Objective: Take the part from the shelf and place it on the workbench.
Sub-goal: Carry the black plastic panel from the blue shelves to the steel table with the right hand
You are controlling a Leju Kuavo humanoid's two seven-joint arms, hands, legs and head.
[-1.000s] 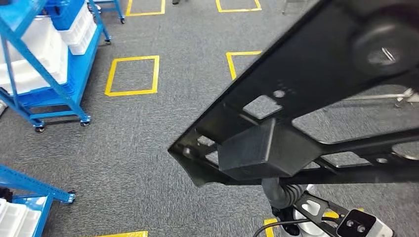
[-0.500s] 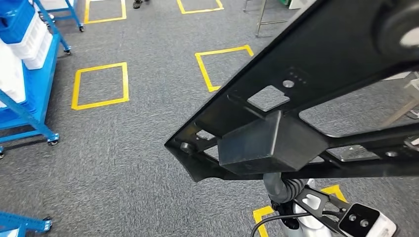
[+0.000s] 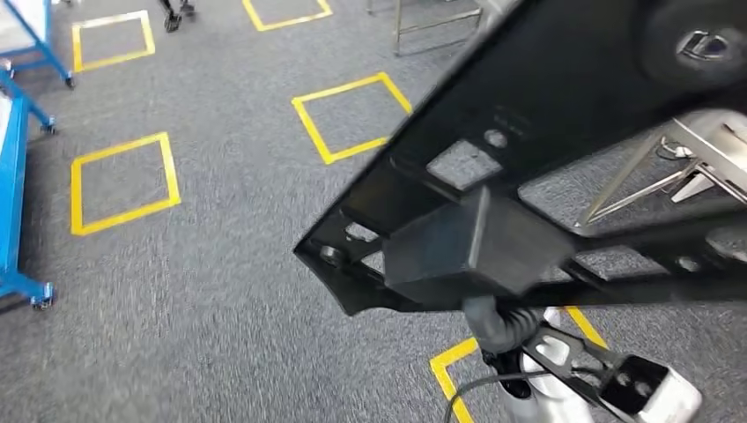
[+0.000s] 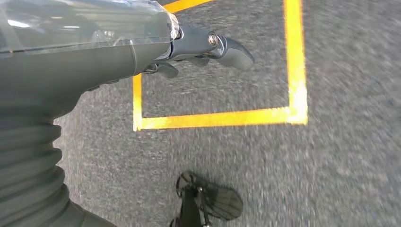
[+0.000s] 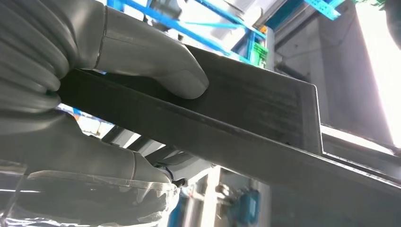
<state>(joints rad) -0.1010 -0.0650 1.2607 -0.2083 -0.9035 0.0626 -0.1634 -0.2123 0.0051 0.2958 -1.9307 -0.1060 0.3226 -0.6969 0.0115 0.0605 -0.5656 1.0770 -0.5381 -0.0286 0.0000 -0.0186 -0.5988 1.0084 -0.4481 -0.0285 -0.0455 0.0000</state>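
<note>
1. The part (image 3: 564,132), a large flat black frame with cut-out windows and a boxy block on its underside, hung in the air across the right half of the head view, above the grey carpeted floor (image 3: 203,291).
2. Its pointed corner reached toward the middle of that view, and its far end ran out past the upper right edge.
3. In the right wrist view the right hand (image 5: 94,109) clamped an edge of the part (image 5: 265,123): the thick grey thumb (image 5: 156,66) pressed on one face of the black plate, and the rest of the hand lay against the opposite face.
4. The part stretched away from that hand, with a raised lip showing at its far side.
5. In the left wrist view the left hand (image 4: 198,47) held nothing; its dark fingers (image 4: 231,47) were partly curled above the carpet, though how far could not be told.
6. Yellow tape squares (image 3: 352,115) marked the floor, and one yellow square (image 4: 283,113) lay below the left hand.
7. A blue rack frame (image 3: 18,176) stood at the left edge of the head view, and metal legs (image 3: 643,176) showed behind the part on the right.
</note>
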